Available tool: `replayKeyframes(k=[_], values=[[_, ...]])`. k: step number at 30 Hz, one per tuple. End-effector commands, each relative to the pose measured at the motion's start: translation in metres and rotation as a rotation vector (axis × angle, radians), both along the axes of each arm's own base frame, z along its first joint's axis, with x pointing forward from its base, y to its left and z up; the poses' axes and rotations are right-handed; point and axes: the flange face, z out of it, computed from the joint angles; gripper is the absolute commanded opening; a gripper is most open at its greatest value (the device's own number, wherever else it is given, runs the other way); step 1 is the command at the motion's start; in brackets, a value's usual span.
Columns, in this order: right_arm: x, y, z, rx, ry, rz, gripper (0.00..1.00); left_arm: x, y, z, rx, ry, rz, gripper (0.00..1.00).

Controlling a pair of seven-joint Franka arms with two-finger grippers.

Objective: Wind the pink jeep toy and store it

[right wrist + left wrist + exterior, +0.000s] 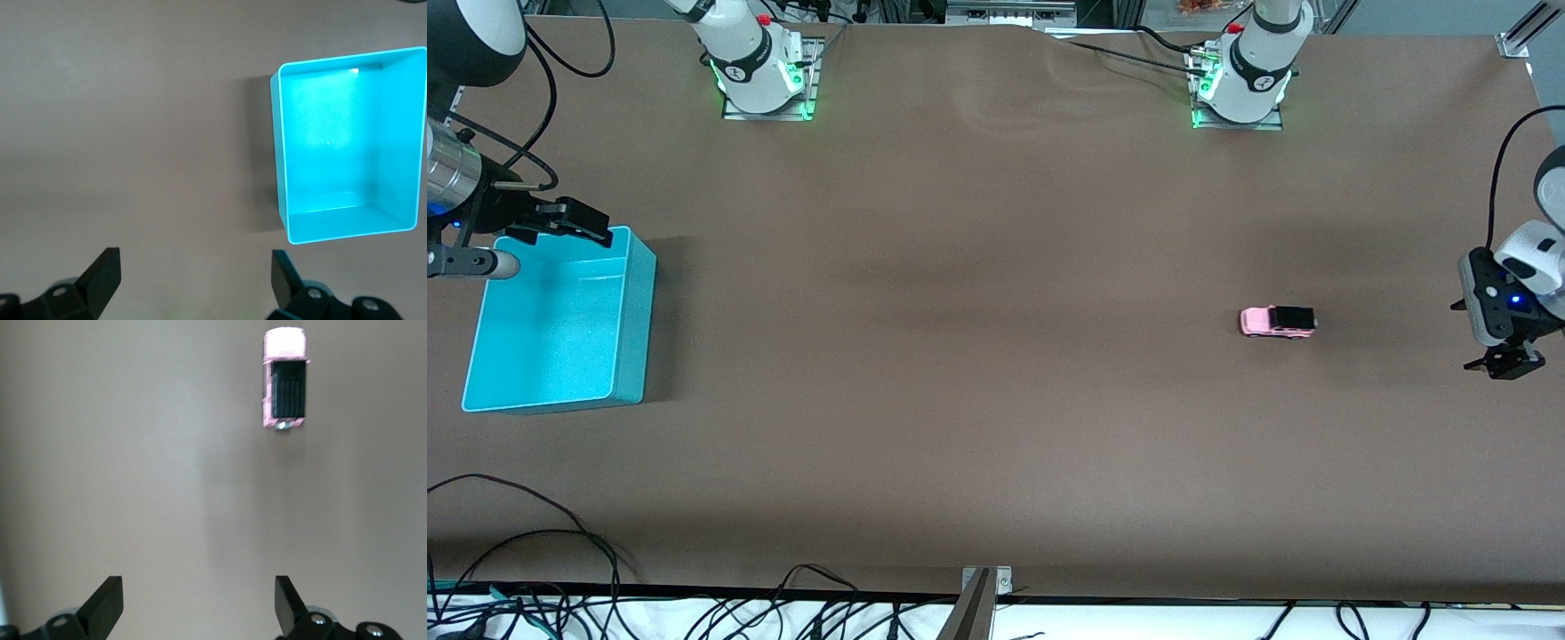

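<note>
The jeep (1278, 322) sits on its wheels on the bare table (978, 373), toward the left arm's end, held by nothing. Whether it has been wound cannot be told from its look; it is plainly not stored, since the bin (633, 320) lies well apart from the jeep at the right arm's end and the right wrist view shows its inside empty. So the storing, at least, is still to do.

The left gripper (1504, 364) hangs over the table near the jeep, toward the table's end edge, its fingers (107, 603) spread wide and empty. The jeep shows ahead of them in the left wrist view, with open cloth between.

The right gripper (574, 222) waits over the bin's rim farthest from the camera, fingers (100, 273) wide, holding nothing.

From the jeep to the bin the table is bare, so a carry or a roll across looks unobstructed. The nearest edge to the jeep is the one at the bottom of the front view; a wound toy let go facing that way could run off.
</note>
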Motion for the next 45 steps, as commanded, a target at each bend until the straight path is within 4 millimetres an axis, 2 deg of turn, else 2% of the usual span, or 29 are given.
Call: replayKeyframes(k=[1, 6, 10, 14, 19, 23, 27, 34, 37, 40, 45], values=[[-0.017, 0.004, -0.008, -0.007, -0.019, 0.006, 1.0, -0.01, -0.027, 0.051, 0.015, -0.06, 0.021, 1.0], [-0.022, 0.007, -0.028, -0.009, -0.026, 0.015, 1.0, -0.017, -0.036, 0.068, -0.001, -0.071, 0.14, 1.0], [-0.021, 0.011, -0.033, -0.008, -0.01, 0.022, 1.0, -0.026, -0.037, 0.086, 0.011, -0.076, 0.229, 1.0], [-0.021, 0.022, -0.035, -0.006, -0.01, 0.037, 1.0, -0.032, -0.054, 0.099, 0.023, -0.07, 0.32, 1.0], [-0.021, 0.025, -0.041, -0.006, -0.012, 0.042, 1.0, -0.043, -0.068, 0.122, 0.005, -0.088, 0.456, 1.0], [-0.021, 0.024, -0.051, -0.005, -0.015, 0.052, 1.0, -0.053, -0.071, 0.142, -0.014, -0.062, 0.666, 1.0], [-0.021, 0.025, -0.061, 0.0, -0.014, 0.083, 1.0, -0.059, -0.09, 0.162, -0.018, -0.028, 0.817, 1.0], [-0.02, 0.033, -0.091, 0.047, -0.015, 0.13, 1.0, -0.07, -0.101, 0.182, -0.06, 0.021, 1.201, 1.0], [-0.019, 0.034, -0.097, 0.053, -0.018, 0.128, 1.0, -0.073, -0.105, 0.187, -0.084, 0.035, 1.382, 1.0], [-0.017, 0.037, -0.1, 0.053, -0.018, 0.134, 1.0, -0.076, -0.112, 0.195, -0.077, 0.033, 1.388, 1.0], [-0.017, 0.038, -0.105, 0.055, -0.019, 0.136, 1.0, -0.071, -0.109, 0.191, -0.053, 0.006, 1.335, 1.0]])
